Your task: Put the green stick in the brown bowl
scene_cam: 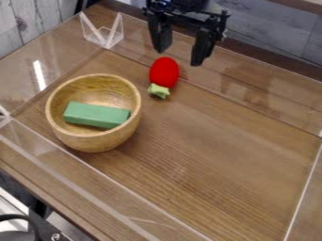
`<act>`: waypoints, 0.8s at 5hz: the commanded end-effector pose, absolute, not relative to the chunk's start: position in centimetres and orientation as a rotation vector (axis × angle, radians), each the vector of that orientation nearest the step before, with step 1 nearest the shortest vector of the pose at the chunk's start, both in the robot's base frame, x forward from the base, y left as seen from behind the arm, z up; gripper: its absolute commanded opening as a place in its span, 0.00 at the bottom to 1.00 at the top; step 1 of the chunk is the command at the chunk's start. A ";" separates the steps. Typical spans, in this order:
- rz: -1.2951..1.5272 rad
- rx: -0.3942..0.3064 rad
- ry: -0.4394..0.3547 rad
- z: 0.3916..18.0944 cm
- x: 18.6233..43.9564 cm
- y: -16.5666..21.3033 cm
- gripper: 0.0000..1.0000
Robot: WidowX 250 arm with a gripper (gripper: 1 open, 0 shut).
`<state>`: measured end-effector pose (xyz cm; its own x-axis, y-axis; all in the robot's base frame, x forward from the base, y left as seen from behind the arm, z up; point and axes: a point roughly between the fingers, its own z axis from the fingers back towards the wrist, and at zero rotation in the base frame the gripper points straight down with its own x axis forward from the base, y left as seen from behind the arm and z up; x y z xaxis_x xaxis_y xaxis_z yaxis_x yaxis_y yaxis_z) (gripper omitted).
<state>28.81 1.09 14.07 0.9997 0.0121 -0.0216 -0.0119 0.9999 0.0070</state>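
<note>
The green stick (97, 115) lies flat inside the brown bowl (78, 134), so the task looks done. The stick seems light, stiff and matte, easiest to grasp across its short sides. Farther back, clear walls fence the table (227, 160). The gripper (180, 45) hangs above the red toy (163, 75), fully spread, empty.

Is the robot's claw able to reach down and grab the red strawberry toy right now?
Probably yes. The gripper is open and empty just above and behind the red strawberry toy, which lies alone on the table with nothing over it.
</note>
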 end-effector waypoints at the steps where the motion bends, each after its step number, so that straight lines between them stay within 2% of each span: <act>1: -0.033 0.016 -0.030 14.6 29.6 0.0 1.00; 3: 0.038 0.014 -0.098 12.3 31.5 -0.9 1.00; 4: 0.134 0.021 -0.110 11.6 30.4 0.2 1.00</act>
<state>29.85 0.16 9.51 0.9905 0.1331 0.0355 -0.1338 0.9908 0.0199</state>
